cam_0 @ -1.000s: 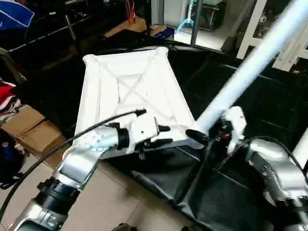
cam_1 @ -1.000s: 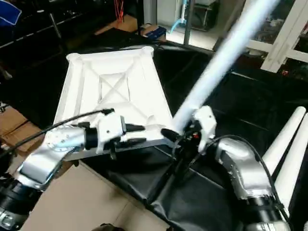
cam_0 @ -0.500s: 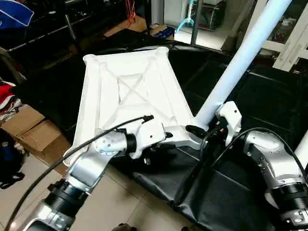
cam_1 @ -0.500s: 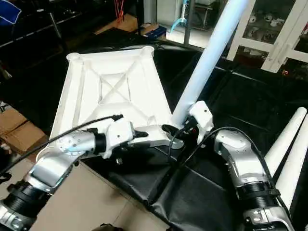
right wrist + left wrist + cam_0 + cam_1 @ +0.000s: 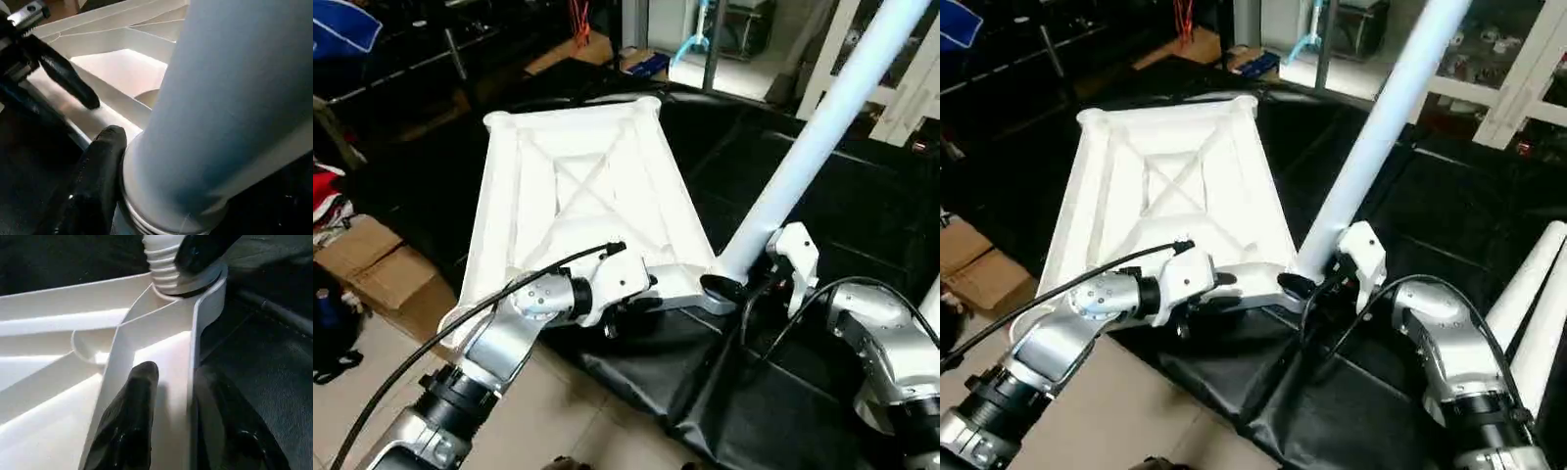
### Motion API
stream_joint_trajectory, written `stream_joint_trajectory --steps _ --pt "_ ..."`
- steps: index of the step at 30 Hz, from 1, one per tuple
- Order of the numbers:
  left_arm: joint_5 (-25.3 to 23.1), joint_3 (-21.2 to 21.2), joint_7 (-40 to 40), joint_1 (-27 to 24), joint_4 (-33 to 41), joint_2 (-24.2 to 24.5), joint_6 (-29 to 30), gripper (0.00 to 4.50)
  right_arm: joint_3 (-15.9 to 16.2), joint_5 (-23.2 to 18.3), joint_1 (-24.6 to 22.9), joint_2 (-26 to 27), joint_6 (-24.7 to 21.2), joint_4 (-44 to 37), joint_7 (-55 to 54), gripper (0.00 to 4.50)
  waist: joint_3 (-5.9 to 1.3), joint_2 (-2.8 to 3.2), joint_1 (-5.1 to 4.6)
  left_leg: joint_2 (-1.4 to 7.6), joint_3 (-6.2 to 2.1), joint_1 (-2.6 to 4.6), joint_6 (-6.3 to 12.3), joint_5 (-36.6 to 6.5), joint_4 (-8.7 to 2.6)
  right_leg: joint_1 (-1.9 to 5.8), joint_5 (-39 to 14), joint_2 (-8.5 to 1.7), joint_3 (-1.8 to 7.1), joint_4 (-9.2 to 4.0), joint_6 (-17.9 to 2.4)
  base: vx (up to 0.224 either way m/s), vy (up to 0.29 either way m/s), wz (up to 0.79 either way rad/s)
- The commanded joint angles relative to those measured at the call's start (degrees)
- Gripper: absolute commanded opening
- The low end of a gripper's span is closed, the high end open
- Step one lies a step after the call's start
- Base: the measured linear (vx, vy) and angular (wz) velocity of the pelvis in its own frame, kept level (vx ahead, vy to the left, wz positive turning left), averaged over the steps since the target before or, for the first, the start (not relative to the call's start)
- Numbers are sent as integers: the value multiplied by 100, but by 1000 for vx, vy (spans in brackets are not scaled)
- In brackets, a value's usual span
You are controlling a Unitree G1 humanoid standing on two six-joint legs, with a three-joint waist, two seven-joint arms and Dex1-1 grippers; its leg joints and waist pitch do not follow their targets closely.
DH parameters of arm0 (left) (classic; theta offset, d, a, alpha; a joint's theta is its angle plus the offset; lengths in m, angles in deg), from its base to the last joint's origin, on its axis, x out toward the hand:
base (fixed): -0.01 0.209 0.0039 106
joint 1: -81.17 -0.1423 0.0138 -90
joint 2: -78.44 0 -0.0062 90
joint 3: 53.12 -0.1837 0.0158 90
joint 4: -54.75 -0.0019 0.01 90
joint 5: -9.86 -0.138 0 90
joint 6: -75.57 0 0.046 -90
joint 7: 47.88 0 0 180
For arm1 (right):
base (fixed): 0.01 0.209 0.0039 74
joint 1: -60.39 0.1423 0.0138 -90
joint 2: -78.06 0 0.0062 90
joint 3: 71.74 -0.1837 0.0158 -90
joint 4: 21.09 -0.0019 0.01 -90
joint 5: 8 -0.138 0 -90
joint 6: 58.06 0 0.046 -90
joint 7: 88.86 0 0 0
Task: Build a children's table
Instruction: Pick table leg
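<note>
Tabletop (image 5: 578,186) rim between left jaws; leg (image 5: 822,137) between right jaws.

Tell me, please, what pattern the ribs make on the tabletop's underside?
A white X of crossed ribs on the tabletop, clearest in the left eye view.

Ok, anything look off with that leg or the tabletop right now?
Yes: the leg held by the right gripper leans steeply away from the tabletop instead of standing square in the near corner socket. Its ribbed end is only partly in. The left gripper straddles the tabletop's rim beside it.
</note>
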Motion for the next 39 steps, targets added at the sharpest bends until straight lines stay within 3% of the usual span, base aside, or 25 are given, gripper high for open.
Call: stream_joint_trajectory --steps 1,4,8,11,17,19,21,27,31,39 --pt "-46 -17 4 82 -44 20 -54 149 11 114 -3 41 -26 184 -147 265 -282 -42 -23 343 -215 91 460 -1352 -488 250 -1573 -475 289 -513 -1218 0 0 0" --pt "-3 14 26 156 -109 -54 -74 149 36 137 52 263 18 382 -320 265 -234 -47 -87 345 -239 113 281 -1777 -525 214 -2253 -482 288 -573 -1049 0 0 0" --pt "15 -14 119 145 -96 -51 -34 149 95 160 -129 418 -164 587 -439 265 -188 -59 -162 332 -257 102 214 -2006 -547 195 -2647 -494 292 -614 -922 0 0 0" --pt "14 -7 136 105 -50 -46 -20 149 122 228 -284 485 -208 736 -548 265 -169 -38 -166 341 -261 153 159 -2188 -558 137 -2951 -496 303 -665 -800 0 0 0" --pt "13 -4 163 46 -1 -7 -14 149 180 341 -530 530 -112 688 -663 265 -162 -35 -166 351 -272 187 143 -2195 -645 179 -2908 -502 283 -716 -750 0 0 0" --pt "2 2 166 42 -3 -1 -20 149 259 511 -575 487 110 704 -695 265 -162 -36 -172 358 -270 196 115 -2239 -656 175 -2890 -508 288 -723 -760 0 0 0" --pt "-16 39 129 42 8 4 -36 149 309 752 -706 463 641 711 -788 265 -169 -50 -171 368 -268 178 105 -2188 -671 186 -2750 -520 294 -711 -792 0 0 0" --pt "-59 84 59 2 49 34 -59 149 185 918 -988 739 1480 795 -1269 264 -165 -67 -185 376 -263 190 99 -2339 -698 164 -2706 -512 313 -717 -823 0 0 0" --pt "-56 89 52 -12 67 38 -52 149 134 816 -1069 880 1460 827 -1356 264 -161 -77 -187 370 -264 170 140 -2278 -708 175 -2795 -523 327 -731 -788 0 0 0" --pt "-85 86 51 -46 136 75 -35 149 483 1151 -1090 768 1651 1123 -1224 264 -137 -87 -181 368 -264 176 173 -2284 -719 148 -3120 -527 331 -772 -691 0 0 0"
